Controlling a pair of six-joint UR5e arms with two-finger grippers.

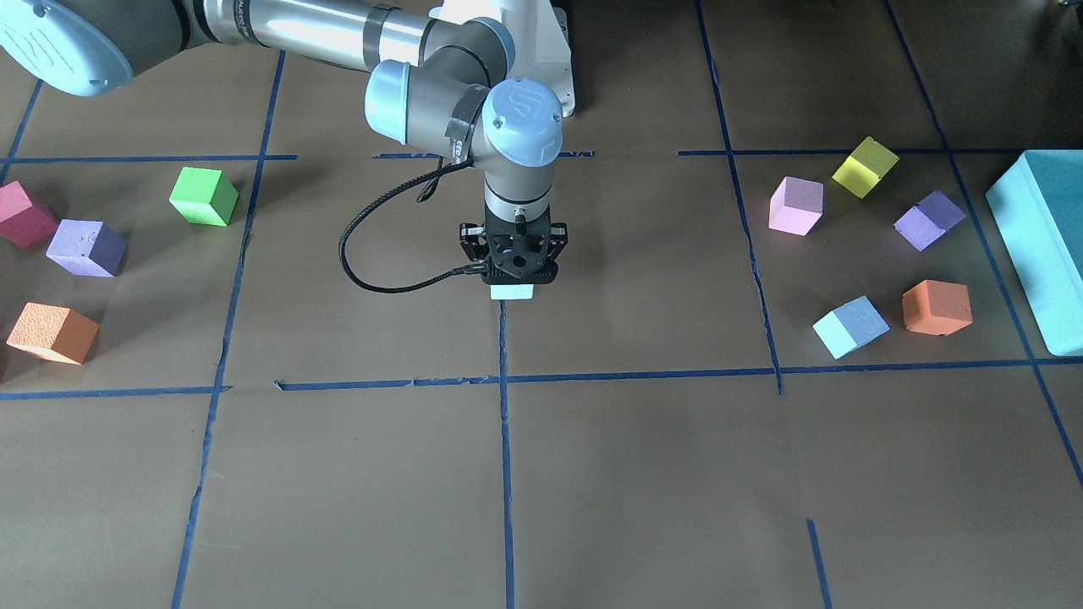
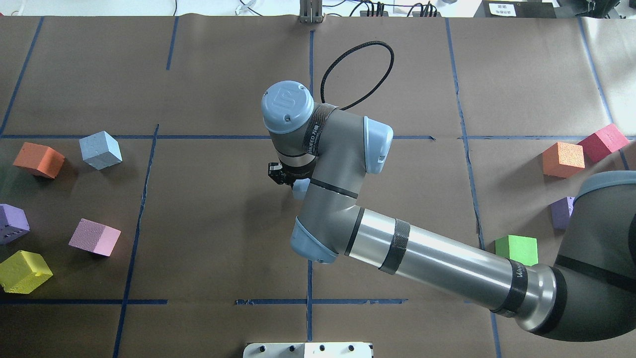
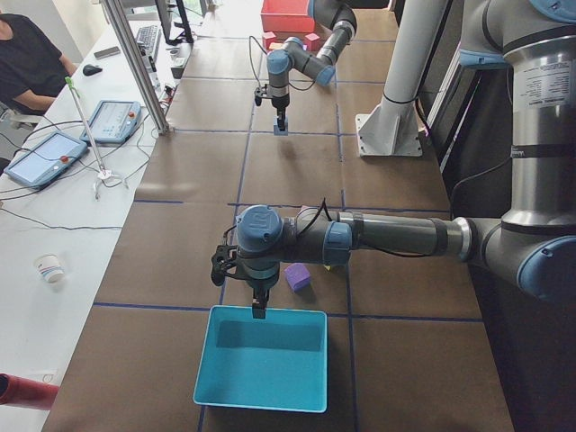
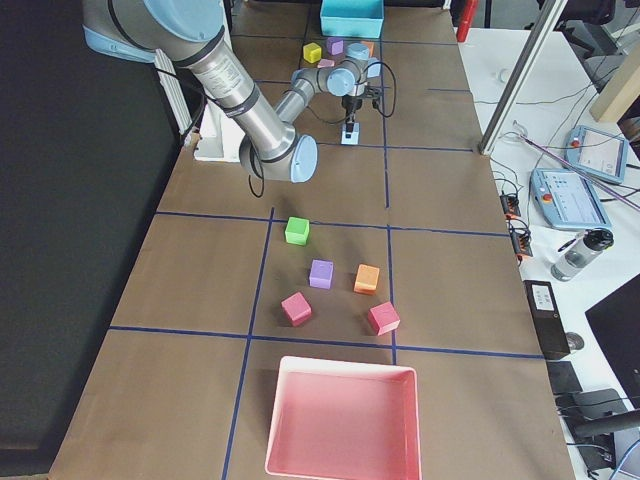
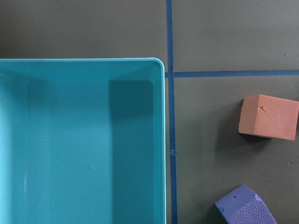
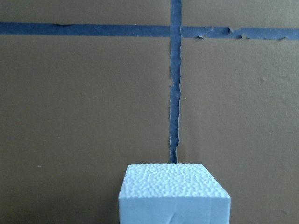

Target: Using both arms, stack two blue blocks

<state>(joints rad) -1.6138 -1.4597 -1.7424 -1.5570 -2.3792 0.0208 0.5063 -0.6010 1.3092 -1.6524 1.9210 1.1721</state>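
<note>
At table (image 1: 643,474) ctr, R jaws over blue block (image 1: 513,292), gap unclear

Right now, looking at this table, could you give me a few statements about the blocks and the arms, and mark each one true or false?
1. A blue block sits just under the right end effector. True.
2. The two blue blocks are already stacked. False: the second blue block lies far off, beside an orange block.
3. The left end effector hangs over the teal box. True.
4. The green block is inside the teal box. False: it sits on the table.
</note>
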